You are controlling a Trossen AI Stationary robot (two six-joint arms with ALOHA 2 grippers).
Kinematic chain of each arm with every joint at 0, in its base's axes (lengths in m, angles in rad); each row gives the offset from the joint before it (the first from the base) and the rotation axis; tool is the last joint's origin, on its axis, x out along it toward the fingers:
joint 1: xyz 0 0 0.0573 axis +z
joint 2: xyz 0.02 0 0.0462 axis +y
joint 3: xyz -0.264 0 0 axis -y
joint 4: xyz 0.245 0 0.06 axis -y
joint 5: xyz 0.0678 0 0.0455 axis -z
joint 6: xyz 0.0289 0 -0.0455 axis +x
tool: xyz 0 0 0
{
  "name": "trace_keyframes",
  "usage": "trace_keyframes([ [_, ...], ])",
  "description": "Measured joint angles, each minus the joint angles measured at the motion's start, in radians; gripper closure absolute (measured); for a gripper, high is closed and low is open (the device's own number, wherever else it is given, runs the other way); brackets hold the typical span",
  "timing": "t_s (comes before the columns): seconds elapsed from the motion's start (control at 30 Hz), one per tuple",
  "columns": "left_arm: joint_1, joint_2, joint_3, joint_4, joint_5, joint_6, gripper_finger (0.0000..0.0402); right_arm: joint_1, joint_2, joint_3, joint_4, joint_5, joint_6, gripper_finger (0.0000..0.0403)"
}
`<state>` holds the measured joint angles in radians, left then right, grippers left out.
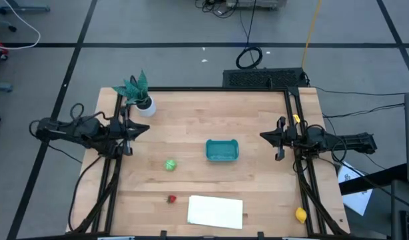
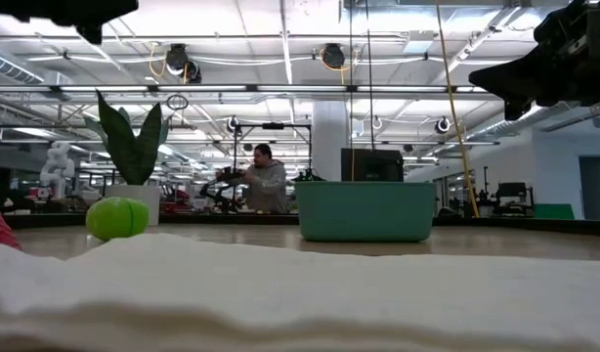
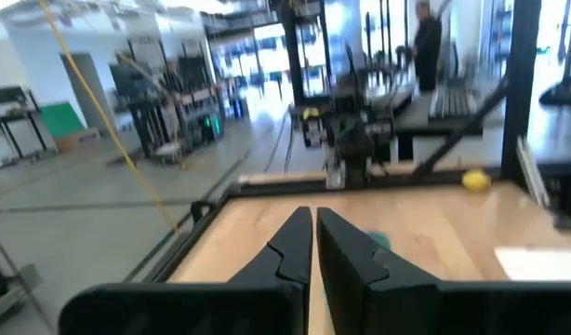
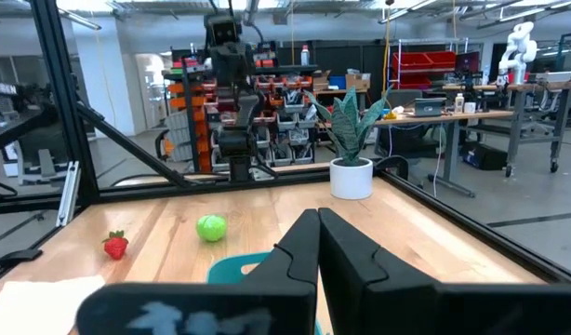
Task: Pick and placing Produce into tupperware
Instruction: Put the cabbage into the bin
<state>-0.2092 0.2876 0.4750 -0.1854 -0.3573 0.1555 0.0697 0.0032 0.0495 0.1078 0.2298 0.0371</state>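
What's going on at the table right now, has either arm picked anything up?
Nothing is picked up. The left gripper is moving, shut, over the table's left side, near the potted plant, and the right gripper waits shut over the right side; both are empty. The teal tupperware sits empty near the middle. All three fruits lie on the table: the green fruit left of the tub, the red strawberry beside the white sheet, and the yellow lemon at the near right corner.
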Motion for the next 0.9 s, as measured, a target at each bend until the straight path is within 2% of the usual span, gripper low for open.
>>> trace_keyframes([
  [0.3,0.029,0.247,0.248,-0.195,0.03,-0.011,0.0376,0.0,0.0,0.0,0.032,0.0,-0.049,0.0403],
  [0.5,0.088,0.322,0.358,-0.173,0.119,-0.046,0.0376,0.0,0.0,0.0,0.038,0.0,-0.049,0.0403],
  [0.73,0.162,0.37,0.386,-0.16,0.186,-0.047,0.0376,0.0,0.0,0.0,0.038,0.0,-0.051,0.0403],
  [0.9,0.218,0.417,0.386,-0.142,0.302,-0.048,0.0376,0.0,0.0,0.0,0.037,0.001,-0.093,0.0403],
])
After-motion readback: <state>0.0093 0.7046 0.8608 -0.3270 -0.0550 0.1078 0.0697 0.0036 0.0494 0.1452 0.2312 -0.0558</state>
